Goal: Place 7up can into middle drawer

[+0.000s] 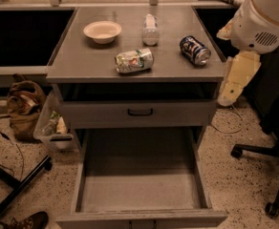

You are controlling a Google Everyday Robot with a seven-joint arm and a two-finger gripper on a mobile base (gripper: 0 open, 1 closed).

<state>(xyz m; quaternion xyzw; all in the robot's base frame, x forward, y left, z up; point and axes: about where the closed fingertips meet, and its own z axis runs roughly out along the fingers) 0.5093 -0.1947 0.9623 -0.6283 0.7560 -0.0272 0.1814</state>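
Now the 7up can [134, 60] lies on its side mid-bench [82, 61], long axis running left-right, well left of the pincer [237, 78] hanging at the frame's right edge, opening impossible to tell, middle drawer [139, 194] open below.

speckled terrazzo floor [247, 187], black office chair [266, 150] right, brown bag [25, 106] left.
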